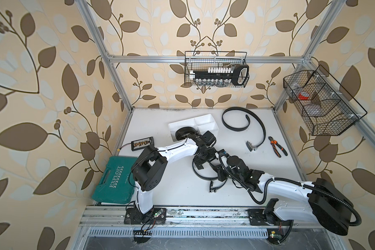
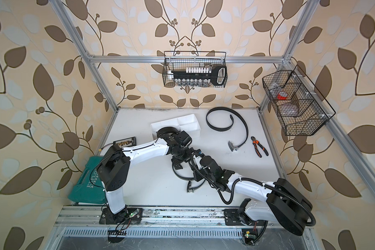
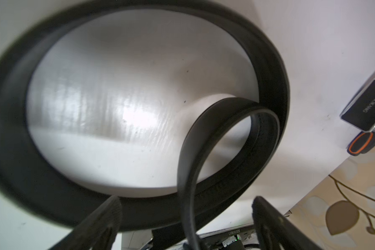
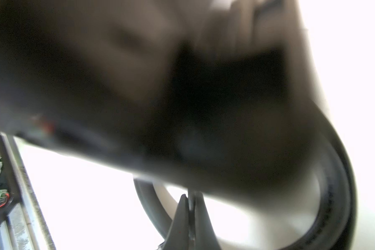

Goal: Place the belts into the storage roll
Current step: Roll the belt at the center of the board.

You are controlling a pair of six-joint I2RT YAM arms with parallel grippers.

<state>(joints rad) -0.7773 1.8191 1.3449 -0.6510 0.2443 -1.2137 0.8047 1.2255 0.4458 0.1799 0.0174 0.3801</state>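
Belts: one coiled belt (image 1: 183, 133) sits inside the storage roll (image 1: 206, 120), at the end nearer the left arm. The arm covers part of it, so I can't tell the exact compartment. The other visible compartments look bare white in both top views.

The centre belt (image 1: 198, 175) is a loose loop lying on the table (image 1: 160, 121), mid-workspace and well short of the tray, with its buckle end (image 1: 212, 190) towards the front rail.

- Left gripper (image 3: 185, 201): jaws spread wide. The strap runs up between the fingers (image 3: 104, 218) with a gap on both sides, so nothing is gripped.
- Right gripper (image 4: 189, 201): jaws pinched together on the centre belt (image 4: 338, 173), with a thin strip of strap edge-on between the tips (the rest of that view is blurred by something dark close to the lens).
- Both grippers hang over the same loop, just beside each other in a top view: left (image 2: 178, 165), right (image 2: 196, 173).

The far belt (image 1: 234, 129) is uncoiled at the back right, just beside the tray's right end but not touching it. Its tail curls down to a grey buckle (image 1: 250, 145).

Periphery:
- Orange-handled pliers (image 1: 277, 147) lie near that buckle.
- A green tool case (image 1: 115, 181) is at the left front.
- A small black connector board (image 1: 142, 142) lies behind the case.
- Two wire baskets hang on the frame, one at the back (image 1: 217, 69) and one on the right side (image 1: 320, 101).
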